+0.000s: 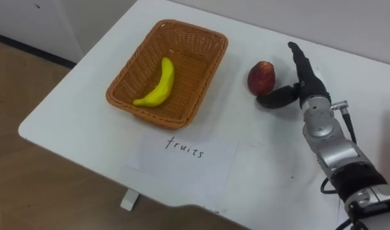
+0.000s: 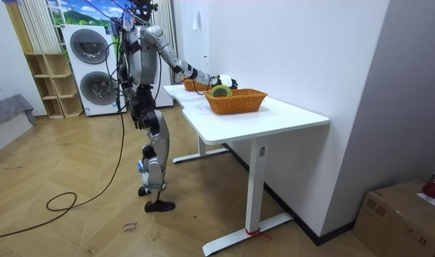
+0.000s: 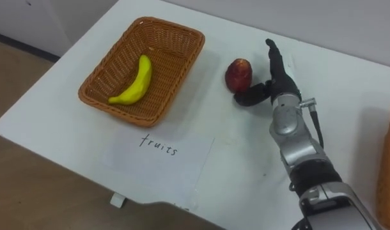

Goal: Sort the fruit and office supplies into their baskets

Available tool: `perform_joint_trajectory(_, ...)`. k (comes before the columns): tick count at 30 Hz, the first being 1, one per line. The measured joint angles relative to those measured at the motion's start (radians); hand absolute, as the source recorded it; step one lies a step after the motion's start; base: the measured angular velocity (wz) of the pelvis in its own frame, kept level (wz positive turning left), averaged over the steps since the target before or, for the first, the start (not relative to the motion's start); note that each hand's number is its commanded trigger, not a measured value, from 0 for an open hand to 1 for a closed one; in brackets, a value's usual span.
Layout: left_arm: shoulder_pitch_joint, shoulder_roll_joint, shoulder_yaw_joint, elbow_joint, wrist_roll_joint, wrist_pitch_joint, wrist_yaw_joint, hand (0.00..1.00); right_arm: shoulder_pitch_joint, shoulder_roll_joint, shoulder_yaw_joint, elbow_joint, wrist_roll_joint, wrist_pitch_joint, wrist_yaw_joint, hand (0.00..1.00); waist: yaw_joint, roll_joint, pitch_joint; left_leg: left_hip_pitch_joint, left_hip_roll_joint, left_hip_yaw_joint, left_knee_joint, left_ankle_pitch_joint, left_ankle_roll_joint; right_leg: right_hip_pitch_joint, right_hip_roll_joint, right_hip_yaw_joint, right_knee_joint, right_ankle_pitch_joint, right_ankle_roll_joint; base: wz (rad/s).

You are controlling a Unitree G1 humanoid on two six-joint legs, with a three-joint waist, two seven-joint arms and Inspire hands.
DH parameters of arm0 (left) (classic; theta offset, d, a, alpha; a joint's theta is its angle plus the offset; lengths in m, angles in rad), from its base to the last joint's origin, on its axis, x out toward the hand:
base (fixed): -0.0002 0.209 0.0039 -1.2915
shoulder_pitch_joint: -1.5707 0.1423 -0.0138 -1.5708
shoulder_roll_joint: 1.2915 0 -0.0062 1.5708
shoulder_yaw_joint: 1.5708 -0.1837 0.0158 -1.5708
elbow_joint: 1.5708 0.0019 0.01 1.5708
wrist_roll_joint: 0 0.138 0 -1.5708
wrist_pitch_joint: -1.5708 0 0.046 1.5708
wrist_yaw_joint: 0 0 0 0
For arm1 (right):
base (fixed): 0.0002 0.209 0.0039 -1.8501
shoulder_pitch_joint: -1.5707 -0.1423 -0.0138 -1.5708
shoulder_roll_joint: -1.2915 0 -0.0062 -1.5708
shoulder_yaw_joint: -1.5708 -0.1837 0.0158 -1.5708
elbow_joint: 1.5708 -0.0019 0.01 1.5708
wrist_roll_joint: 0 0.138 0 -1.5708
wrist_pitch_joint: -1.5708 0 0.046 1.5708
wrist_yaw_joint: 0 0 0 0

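Straight-fingered right hand (image 1: 304, 88) perhaps touches smooth, rounded apple (image 1: 261, 77).

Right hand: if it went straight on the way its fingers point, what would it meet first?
Probably nothing. The right hand points its straight fingers past the apple, which sits on its thumb side, over bare table toward the far edge. A wall seems to lie beyond; depth is unclear.

Home-like rm, stacked washers (image 2: 91, 68), wood shelf unit (image 2: 52, 75), parquet floor (image 2: 75, 164), white desk (image 2: 289, 118), cardboard box (image 2: 392, 214)
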Motion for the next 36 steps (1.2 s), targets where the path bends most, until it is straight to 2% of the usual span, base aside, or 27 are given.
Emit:
perform_joint_trajectory(6,-0.003,0.001,-0.001,0.012,0.0,-0.014,-0.013,0.0,-0.036,0.0,0.009,-0.001,-0.001,-0.003,0.031,0.0,0.023,-0.011,0.0037,-0.007,0.0,-0.002,0.001,0.0,0.0,-0.004,0.0,-0.003,0.0,0.001,-0.001,0.0)
perform_joint_trajectory(12,-0.01,0.001,-0.001,0.037,0.0,-0.014,-0.024,0.0,-0.066,0.0,0.03,-0.001,-0.001,-0.037,0.042,0.0,0.027,-0.012,0.0036,-0.01,0.0,-0.008,0.002,0.0,0.0,-0.004,-0.001,-0.016,-0.001,0.001,-0.001,0.04)
perform_joint_trajectory(32,-0.017,0.001,-0.001,0.039,-0.001,-0.015,-0.026,0.0,-0.065,0.0,0.037,0.0,-0.003,-0.037,0.076,0.0,0.026,-0.01,0.0038,-0.017,-0.001,-0.013,0.007,0.0,0.0,-0.007,-0.001,-0.018,-0.002,0.001,-0.001,0.0)
perform_joint_trajectory(36,-0.017,0.001,-0.001,0.04,-0.03,-0.014,-0.026,0.0,-0.065,0.0,0.037,0.0,-0.002,-0.037,0.076,0.0,0.025,-0.008,0.0055,-0.017,-0.002,-0.015,0.01,0.0,0.0,-0.004,-0.002,-0.018,-0.002,0.001,-0.001,0.0)
